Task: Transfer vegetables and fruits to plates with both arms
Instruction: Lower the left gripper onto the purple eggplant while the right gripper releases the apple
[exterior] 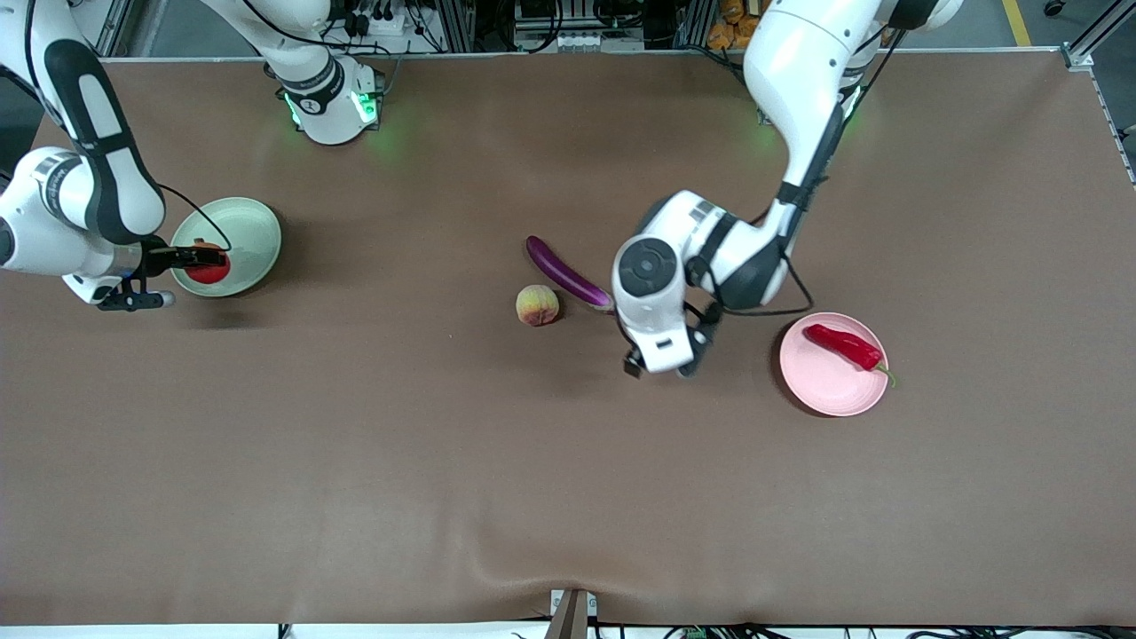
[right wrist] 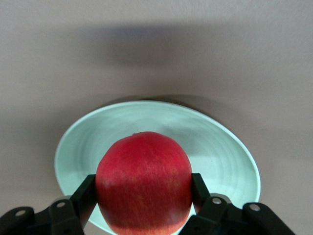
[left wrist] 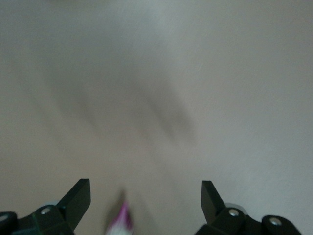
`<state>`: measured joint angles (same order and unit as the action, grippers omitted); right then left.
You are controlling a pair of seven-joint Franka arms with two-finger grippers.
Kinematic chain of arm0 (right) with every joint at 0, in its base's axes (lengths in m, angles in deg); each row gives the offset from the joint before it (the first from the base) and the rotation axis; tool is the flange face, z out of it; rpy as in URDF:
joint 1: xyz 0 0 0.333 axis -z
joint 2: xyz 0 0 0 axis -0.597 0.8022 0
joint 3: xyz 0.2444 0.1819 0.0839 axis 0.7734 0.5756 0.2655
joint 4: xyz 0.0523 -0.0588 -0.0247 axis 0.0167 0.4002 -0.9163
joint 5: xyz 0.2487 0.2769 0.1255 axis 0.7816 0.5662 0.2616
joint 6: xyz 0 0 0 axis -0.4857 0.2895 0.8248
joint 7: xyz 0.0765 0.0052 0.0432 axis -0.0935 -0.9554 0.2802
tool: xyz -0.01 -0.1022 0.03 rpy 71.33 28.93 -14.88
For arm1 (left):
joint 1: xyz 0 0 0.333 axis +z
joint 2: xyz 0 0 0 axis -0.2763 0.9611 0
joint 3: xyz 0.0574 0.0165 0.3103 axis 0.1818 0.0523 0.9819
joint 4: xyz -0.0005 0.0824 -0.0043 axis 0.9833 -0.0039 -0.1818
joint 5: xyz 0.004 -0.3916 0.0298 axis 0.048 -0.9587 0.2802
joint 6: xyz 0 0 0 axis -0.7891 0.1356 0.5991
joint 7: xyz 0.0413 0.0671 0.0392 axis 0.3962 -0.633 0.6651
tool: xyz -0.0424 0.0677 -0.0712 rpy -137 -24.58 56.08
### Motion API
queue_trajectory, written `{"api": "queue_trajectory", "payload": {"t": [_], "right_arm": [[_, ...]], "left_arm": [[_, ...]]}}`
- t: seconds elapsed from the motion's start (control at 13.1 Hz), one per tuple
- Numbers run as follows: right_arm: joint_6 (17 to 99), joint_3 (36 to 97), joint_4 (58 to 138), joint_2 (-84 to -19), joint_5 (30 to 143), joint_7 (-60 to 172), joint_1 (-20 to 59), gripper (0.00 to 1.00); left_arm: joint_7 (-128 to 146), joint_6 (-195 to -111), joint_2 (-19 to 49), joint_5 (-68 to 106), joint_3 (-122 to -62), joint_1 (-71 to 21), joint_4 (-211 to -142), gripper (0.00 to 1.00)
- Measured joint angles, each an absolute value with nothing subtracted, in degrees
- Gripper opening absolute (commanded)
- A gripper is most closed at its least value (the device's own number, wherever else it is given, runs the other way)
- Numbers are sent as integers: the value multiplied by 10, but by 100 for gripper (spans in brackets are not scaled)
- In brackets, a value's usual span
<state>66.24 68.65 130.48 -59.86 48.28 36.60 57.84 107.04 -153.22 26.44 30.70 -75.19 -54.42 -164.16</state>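
My right gripper [exterior: 202,259] is shut on the round red apple [exterior: 209,266] and holds it over the pale green plate [exterior: 238,232]. In the right wrist view the fingers [right wrist: 84,196] press both sides of the apple [right wrist: 144,181] above the green plate [right wrist: 220,147]. My left gripper [exterior: 661,369] is open and empty over the table, beside the purple eggplant [exterior: 566,272] and the pale pink plate [exterior: 821,382]. The left wrist view shows its gripper [left wrist: 145,197] with the eggplant's tip [left wrist: 120,223] between the fingers. The red chili pepper [exterior: 843,345] lies on the pink plate. The peach [exterior: 537,305] sits beside the eggplant.
The brown table cover [exterior: 355,444] spreads wide between the plates. The arm bases [exterior: 333,106] stand along the table's edge farthest from the front camera. The left arm's wrist hangs over the table beside the eggplant's end.
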Motion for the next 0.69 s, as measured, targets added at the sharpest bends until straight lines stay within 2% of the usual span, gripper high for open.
{"api": "queue_trajectory", "payload": {"t": [0.23,0.38,0.46,0.54,0.69], "right_arm": [[662,688,1312,-586,489,366,583,0],[662,688,1320,-586,495,364,585,0],[662,688,1320,-586,497,364,585,45],[662,688,1320,-586,502,363,586,99],[662,688,1320,-586,513,358,586,100]], "left_arm": [[1159,-1550,242,307,-812,-548,-1700,100],[1202,-1595,238,307,-830,-553,-1743,100],[1217,-1625,238,307,-832,-558,-1763,100],[1230,-1654,238,307,-832,-562,-1780,100],[1250,-1692,238,307,-832,-565,-1798,100]]}}
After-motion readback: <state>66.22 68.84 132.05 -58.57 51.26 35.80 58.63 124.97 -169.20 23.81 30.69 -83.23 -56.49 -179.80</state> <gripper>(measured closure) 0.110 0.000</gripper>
